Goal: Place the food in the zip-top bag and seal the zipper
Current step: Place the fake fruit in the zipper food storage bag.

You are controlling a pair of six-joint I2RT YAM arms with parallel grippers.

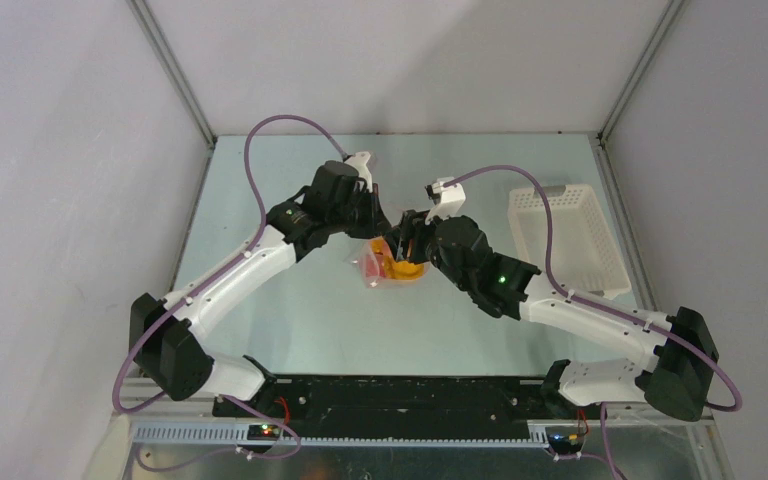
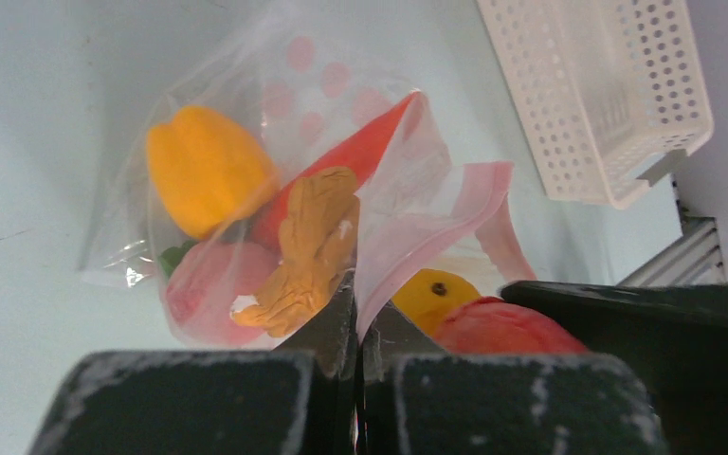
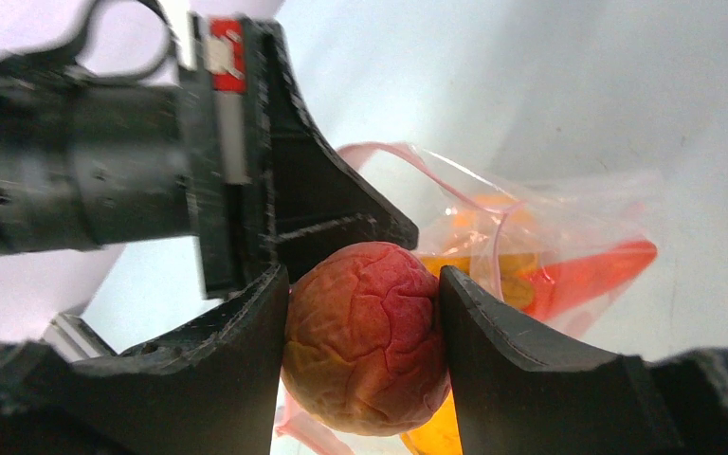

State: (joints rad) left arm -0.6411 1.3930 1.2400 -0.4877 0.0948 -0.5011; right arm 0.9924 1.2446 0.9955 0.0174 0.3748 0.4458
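Observation:
The clear pink-dotted zip-top bag [image 2: 332, 95] lies mid-table [image 1: 372, 268]. Inside it are a yellow pepper [image 2: 204, 166], a long red piece [image 2: 360, 156], a tan-orange piece [image 2: 308, 246] and a pink fruit [image 2: 204, 289]. My left gripper [image 2: 358, 318] is shut on the bag's edge by the pink zipper [image 2: 464, 204], holding the mouth up. My right gripper [image 3: 365, 313] is shut on a round red-orange fruit [image 3: 365, 336] right at the bag's mouth [image 3: 569, 237], beside the left gripper's fingers [image 3: 313, 199]. A yellow piece [image 2: 431, 294] shows just behind that fruit.
A white slotted basket [image 1: 565, 240] stands at the right of the table, seen also in the left wrist view as the basket [image 2: 597, 95]. Both arms meet over the table's middle. Walls close in the table at the back and both sides.

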